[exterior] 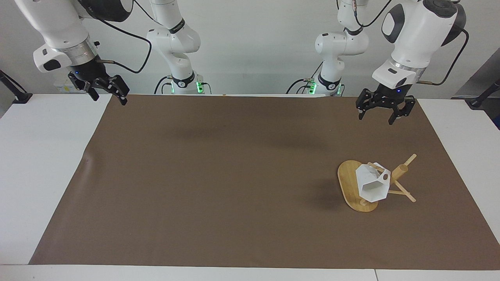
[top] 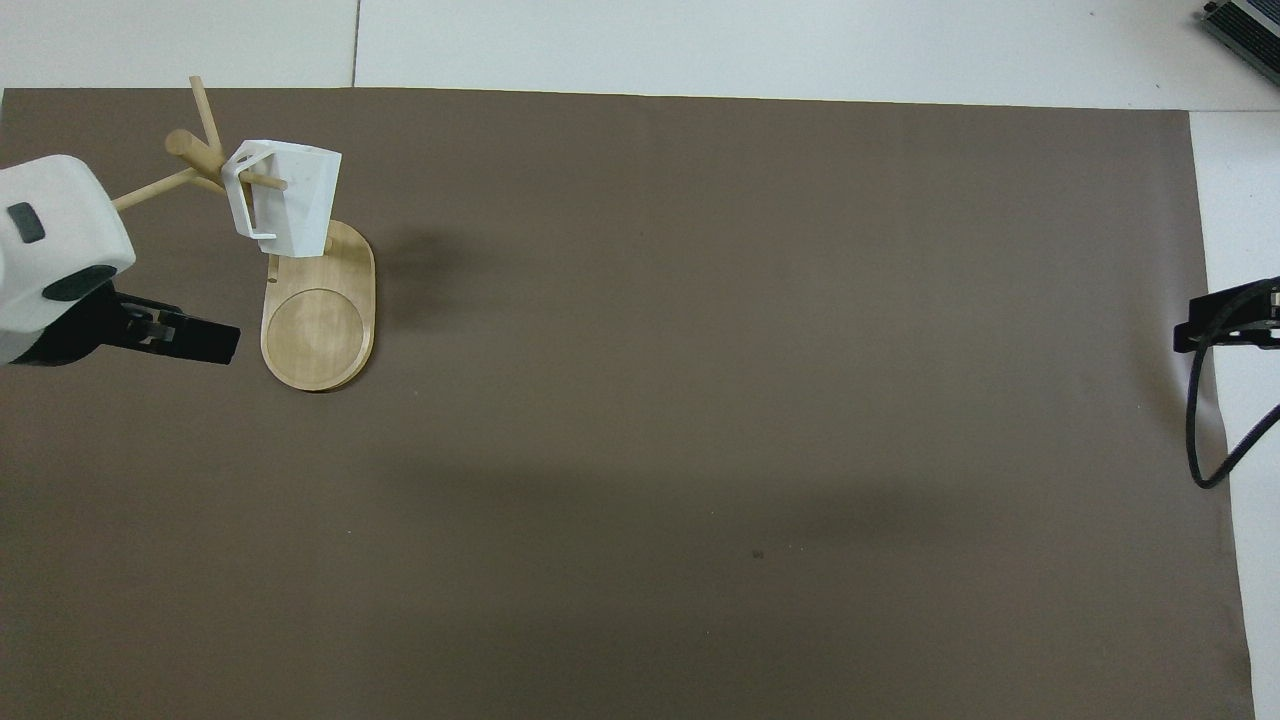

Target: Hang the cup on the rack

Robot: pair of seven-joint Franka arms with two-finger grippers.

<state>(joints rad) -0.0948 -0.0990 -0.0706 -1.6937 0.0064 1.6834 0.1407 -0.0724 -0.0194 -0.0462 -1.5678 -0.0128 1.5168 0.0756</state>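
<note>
The white faceted cup (exterior: 373, 185) hangs by its handle on a peg of the bamboo rack (exterior: 347, 183), near the left arm's end of the table. In the overhead view the cup (top: 285, 195) sits on a peg above the rack's oval base (top: 318, 330). My left gripper (exterior: 375, 118) is open and empty, raised over the mat and clear of the rack on the robots' side; it also shows in the overhead view (top: 215, 343). My right gripper (exterior: 109, 100) is open and empty, waiting over the middle of the mat's edge at the right arm's end.
A brown mat (exterior: 234, 175) covers most of the white table. A black cable (top: 1200, 430) hangs by the right gripper (top: 1190, 335) at the mat's edge.
</note>
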